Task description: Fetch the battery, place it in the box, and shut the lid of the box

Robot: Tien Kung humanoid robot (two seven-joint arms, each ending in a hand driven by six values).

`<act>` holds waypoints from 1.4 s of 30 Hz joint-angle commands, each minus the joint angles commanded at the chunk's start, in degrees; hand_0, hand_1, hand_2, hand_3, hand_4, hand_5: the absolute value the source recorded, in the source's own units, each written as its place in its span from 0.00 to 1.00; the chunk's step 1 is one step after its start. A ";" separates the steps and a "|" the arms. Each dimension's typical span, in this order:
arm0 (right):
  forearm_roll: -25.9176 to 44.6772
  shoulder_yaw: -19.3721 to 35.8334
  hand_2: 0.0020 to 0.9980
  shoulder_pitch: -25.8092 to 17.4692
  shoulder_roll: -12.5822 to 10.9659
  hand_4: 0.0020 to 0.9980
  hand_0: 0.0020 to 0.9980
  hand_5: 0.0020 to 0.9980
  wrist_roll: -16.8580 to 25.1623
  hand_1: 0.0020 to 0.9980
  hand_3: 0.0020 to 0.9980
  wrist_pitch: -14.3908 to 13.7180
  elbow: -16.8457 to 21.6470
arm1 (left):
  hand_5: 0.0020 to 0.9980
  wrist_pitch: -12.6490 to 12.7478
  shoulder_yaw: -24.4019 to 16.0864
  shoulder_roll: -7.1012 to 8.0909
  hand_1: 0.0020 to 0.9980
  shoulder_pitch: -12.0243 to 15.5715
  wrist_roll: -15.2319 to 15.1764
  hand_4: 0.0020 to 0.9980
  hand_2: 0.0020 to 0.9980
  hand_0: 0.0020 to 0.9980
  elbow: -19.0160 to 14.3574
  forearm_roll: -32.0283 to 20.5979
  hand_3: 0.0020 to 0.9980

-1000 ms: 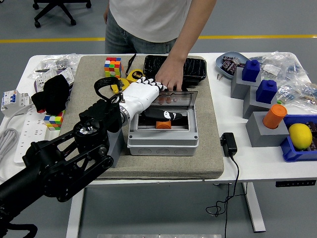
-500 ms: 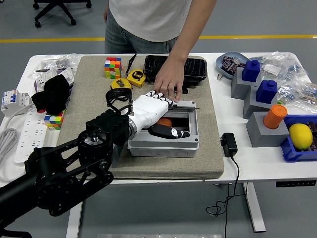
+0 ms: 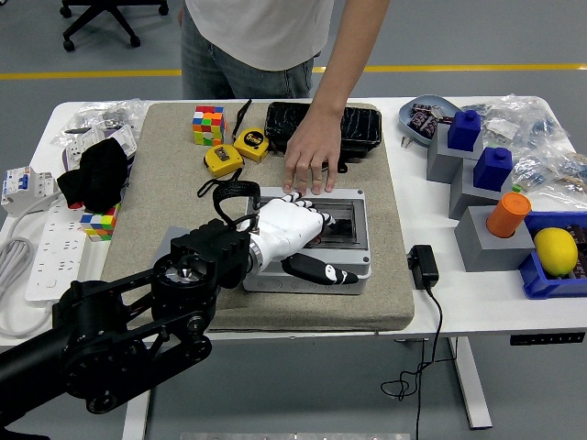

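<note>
The grey box [image 3: 353,259] sits on the tan mat [image 3: 174,197] with its clear lid [image 3: 341,225] lying down flat over it. My left hand [image 3: 295,236], white with black fingertips, rests palm-down on the lid, fingers spread and holding nothing. Something dark shows dimly through the lid; I cannot tell if it is the battery. A person's hand [image 3: 309,158] presses its fingertips on the box's far edge. My right arm is out of view.
Behind the box lie two yellow tape measures [image 3: 223,159], a colour cube [image 3: 208,124] and a black tray [image 3: 353,128]. A black adapter [image 3: 423,266] with cable sits right of the mat. Grey blocks, an orange cup [image 3: 508,214] and a lemon [image 3: 556,250] stand at the right; a power strip [image 3: 46,252] at the left.
The lid has swung from upright down to flat on the box, pushed by my left hand, which moved toward me. The person's hand stayed at the box's far edge.
</note>
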 joint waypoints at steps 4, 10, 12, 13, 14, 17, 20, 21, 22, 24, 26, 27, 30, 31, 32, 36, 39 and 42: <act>-0.03 0.03 0.75 -0.01 0.04 1.00 0.97 1.00 0.02 0.78 0.79 0.01 0.00 | 1.00 0.44 -0.68 -0.15 0.93 0.06 -0.21 1.00 0.84 1.00 -0.22 0.55 0.84; -0.16 0.18 0.75 -0.03 0.16 1.00 0.97 1.00 0.05 0.78 0.79 0.05 0.00 | 1.00 3.25 -4.12 -0.79 0.92 1.72 -3.80 1.00 0.84 1.00 -0.07 2.32 0.83; -0.13 0.23 0.75 -0.03 0.22 1.00 0.97 1.00 0.08 0.78 0.79 0.07 0.00 | 1.00 4.19 -6.86 -1.35 0.90 3.38 -6.98 1.00 0.83 0.95 0.31 1.88 0.80; -0.07 0.22 0.75 -0.05 0.25 1.00 0.97 1.00 0.09 0.78 0.79 0.07 0.00 | 1.00 4.28 -8.33 -1.61 0.90 4.17 -8.85 1.00 0.83 0.95 0.58 0.71 0.80; 0.08 0.11 0.75 -0.11 0.31 1.00 0.97 1.00 0.11 0.78 0.79 0.11 0.00 | 1.00 3.88 -10.28 -2.02 0.90 5.41 -10.63 1.00 0.83 0.95 0.97 -1.36 0.80; 0.25 0.08 0.75 -0.20 0.40 1.00 0.97 1.00 0.10 0.78 0.79 0.13 0.00 | 1.00 3.57 -15.65 -2.69 0.90 8.37 -15.46 1.00 0.83 0.95 1.28 -8.59 0.80; 0.49 -0.06 0.75 -0.17 0.50 1.00 0.97 1.00 0.14 0.78 0.79 0.19 0.00 | 1.00 5.10 -21.23 -3.11 0.86 11.38 -20.82 1.00 0.80 0.86 0.82 -16.04 0.78; 0.52 -0.10 0.75 -0.16 0.55 1.00 0.97 1.00 0.13 0.78 0.79 0.22 0.00 | 1.00 5.66 -22.84 -3.26 0.86 12.39 -22.42 1.00 0.80 0.86 0.58 -18.27 0.78; 0.55 -0.15 0.75 -0.14 0.59 1.00 0.97 1.00 0.11 0.78 0.79 0.24 0.00 | 1.00 6.19 -24.33 -3.41 0.86 13.21 -23.91 1.00 0.80 0.86 0.35 -20.51 0.78; 0.65 -0.39 0.74 -0.10 0.69 1.00 0.95 1.00 0.12 0.77 0.79 0.31 0.00 | 0.99 7.43 -27.72 -4.01 0.80 15.13 -27.05 1.00 0.75 0.81 -0.29 -25.72 0.73; 1.00 -0.78 0.74 -0.09 0.76 1.00 0.95 1.00 0.16 0.77 0.79 0.44 0.00 | 0.99 8.05 -30.96 -4.73 0.80 16.63 -29.50 1.00 0.75 0.81 -0.74 -30.19 0.73; 1.23 -1.01 0.74 -0.10 0.78 1.00 0.95 1.00 0.19 0.77 0.79 0.56 0.00 | 0.99 8.17 -32.65 -5.16 0.80 17.26 -30.61 1.00 0.75 0.81 -0.84 -32.80 0.73; 1.92 -1.76 0.73 -0.12 0.71 1.00 0.88 1.00 0.17 0.76 0.78 1.10 0.00 | 0.96 6.96 -37.86 -6.58 0.79 18.83 -33.13 1.00 0.76 0.79 -0.75 -39.87 0.74; 2.06 -1.97 0.73 -0.10 0.66 1.00 0.88 1.00 0.15 0.76 0.78 1.30 0.00 | 0.96 6.46 -39.13 -6.85 0.79 19.11 -33.52 1.00 0.76 0.79 -0.65 -42.11 0.74; 2.17 -2.25 0.73 -0.06 0.58 1.00 0.88 1.00 0.06 0.76 0.78 1.70 0.00 | 0.96 5.60 -40.92 -7.22 0.79 19.60 -34.25 1.00 0.76 0.79 -0.44 -44.71 0.74; 2.35 -2.75 0.73 0.06 0.25 1.00 0.86 1.00 0.16 0.76 0.76 2.87 0.00 | 0.97 3.15 -45.33 -7.92 0.80 21.08 -35.34 1.00 0.77 0.80 0.26 -54.40 0.76; 2.40 -2.38 0.73 0.15 0.13 1.00 0.86 1.00 0.54 0.76 0.76 3.46 0.00 | 0.97 2.33 -48.25 -8.37 0.80 22.19 -36.15 1.00 0.77 0.80 0.93 -61.25 0.76; 3.33 -1.95 0.74 0.02 0.27 1.00 0.84 1.00 1.07 0.76 0.76 3.77 0.00 | 1.00 4.11 -51.30 -8.56 0.83 23.47 -38.05 1.00 0.80 0.80 2.08 -68.32 0.80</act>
